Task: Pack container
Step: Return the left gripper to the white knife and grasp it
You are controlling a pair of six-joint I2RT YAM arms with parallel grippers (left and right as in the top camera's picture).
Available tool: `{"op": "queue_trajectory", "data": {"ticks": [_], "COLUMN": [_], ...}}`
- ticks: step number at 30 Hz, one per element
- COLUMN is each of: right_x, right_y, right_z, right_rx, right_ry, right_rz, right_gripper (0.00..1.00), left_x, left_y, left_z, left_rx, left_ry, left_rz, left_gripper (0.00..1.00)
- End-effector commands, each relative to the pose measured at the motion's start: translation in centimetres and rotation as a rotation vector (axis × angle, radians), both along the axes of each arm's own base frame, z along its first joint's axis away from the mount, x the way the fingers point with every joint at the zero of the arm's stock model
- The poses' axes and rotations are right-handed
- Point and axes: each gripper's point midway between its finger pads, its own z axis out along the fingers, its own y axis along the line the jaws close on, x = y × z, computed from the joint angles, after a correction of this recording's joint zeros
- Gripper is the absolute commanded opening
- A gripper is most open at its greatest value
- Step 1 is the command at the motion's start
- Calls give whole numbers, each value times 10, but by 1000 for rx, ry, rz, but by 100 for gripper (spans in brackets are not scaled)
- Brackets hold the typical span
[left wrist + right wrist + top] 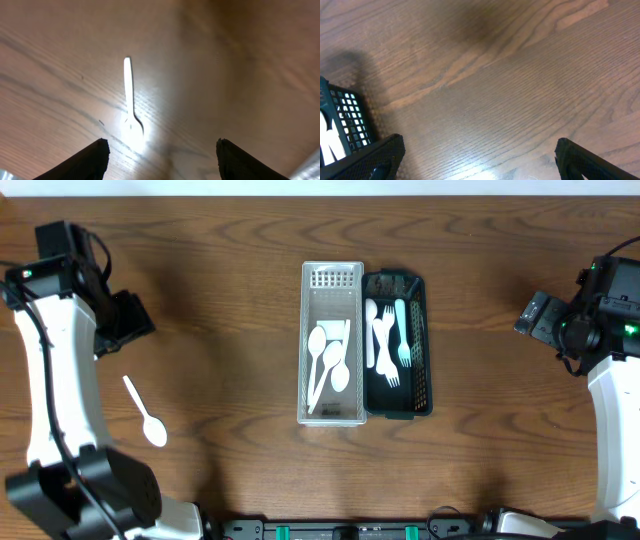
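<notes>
A stray spoon [145,412] lies outside the white basket [333,277], so the left gripper [160,150] faces it, jaws apart, empty; the right gripper [479,157] idles wide open, well aside

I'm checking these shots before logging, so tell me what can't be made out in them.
Overhead: the spoons in the white bin overlap; count unclear.
Overhead: cutlery in the dark bin overlaps, too small to sort.
Right wrist: dark bin mostly cut off by the left edge.
Left wrist: bowl of the loose spoon washed out by glare.
</notes>
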Motion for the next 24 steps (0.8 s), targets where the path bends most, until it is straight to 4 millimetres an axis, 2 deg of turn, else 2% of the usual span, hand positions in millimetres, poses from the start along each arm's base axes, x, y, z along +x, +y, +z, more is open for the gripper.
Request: {"op": "queue_trajectory", "data": {"ticks": [1, 4, 8, 18, 24], "right_x": [-1, -1, -1, 2, 2], "right_y": [-3, -3, -3, -3, -3], "right_z": [-2, -2, -2, -1, 0], "right_rx": [-5, -5, -5, -8, -9], "right_ry": [7, 8, 7, -5, -7], "right_rz": [-7, -7, -7, -7, -7], "right_gripper": [99, 99, 99, 99, 99], "left_x": [-7, -11, -16, -22, -16], "left_y": [7, 14, 20, 36, 39], "left_z": [-31, -59, -78, -79, -80], "left_rx": [-25, -52, -78, -82, -68], "left_ry": [94, 164, 227, 223, 203], "left_rz": [7, 31, 52, 102, 26], "left_gripper": [71, 71, 67, 66, 67]}}
